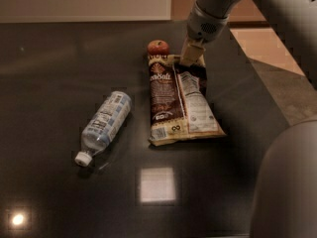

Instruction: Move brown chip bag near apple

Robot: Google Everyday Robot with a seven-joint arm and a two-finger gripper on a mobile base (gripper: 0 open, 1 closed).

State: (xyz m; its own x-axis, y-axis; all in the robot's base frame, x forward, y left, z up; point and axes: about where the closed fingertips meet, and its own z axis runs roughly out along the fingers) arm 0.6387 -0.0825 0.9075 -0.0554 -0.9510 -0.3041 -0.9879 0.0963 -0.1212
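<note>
one gripper [190,59] over "salt" chip bag [171,103]

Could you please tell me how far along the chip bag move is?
Mostly done: the brown chip bag lies with its top left corner right next to the apple. In hand: the pincer sits at the bag's top right corner, shut on that edge. Left: release and lift clear. The water bottle lies apart, left of the bag.
</note>
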